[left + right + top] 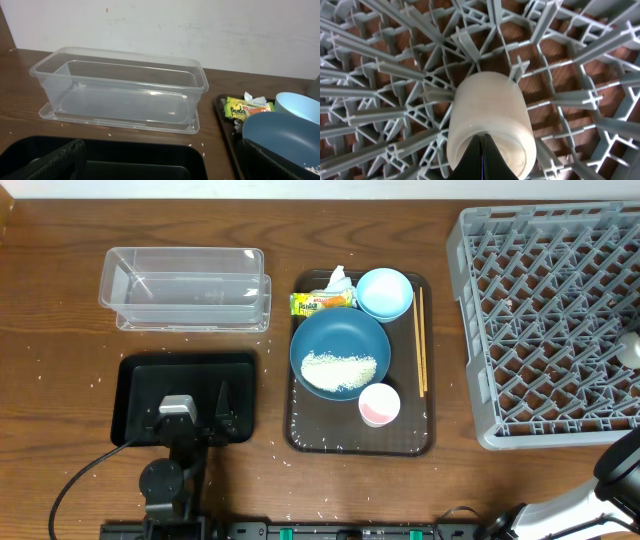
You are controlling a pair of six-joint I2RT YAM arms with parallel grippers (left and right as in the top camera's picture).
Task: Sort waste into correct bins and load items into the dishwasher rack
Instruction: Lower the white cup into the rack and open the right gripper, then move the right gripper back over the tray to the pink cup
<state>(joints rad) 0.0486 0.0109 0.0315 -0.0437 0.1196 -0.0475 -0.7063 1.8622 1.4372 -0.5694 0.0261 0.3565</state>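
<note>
Item 1, left end effector (162,150): fingers spread wide, empty, hovering low over the black tray (135,380). It is placed, I judge, to face the tub (120,90) and the waste beyond. Item 2, right end effector (482,157): fingers pressed to a narrow wedge on the near wall of a cream cup (487,110), apparently pinching it, above the rack (470,240) near its right edge. I judge it is held there to be seated among the pegs. Item 3, brown tray (310,435), mid-counter (60,240): carries the things not yet sorted, grouped within reach of both arms. On it are the dish (335,330) with rice (338,370) heaped inside, and loose grains also lie on the tray and counter. The bowl (384,293) sits just beside the dish's far rim and the pink-lined cup (379,404) just beside its near rim. The chopsticks (421,340) lie parallel along the right edge. The wrapper (322,302) and tissue (338,278) sit at the far edge, left of the bowl. Item 4, tub: empty, resting on what looks like its own lid (192,131), beyond the black tray. Writing: the wrapper bears green lettering reading roughly "Panda"; the line above is too small to read. No other labels seen.
</note>
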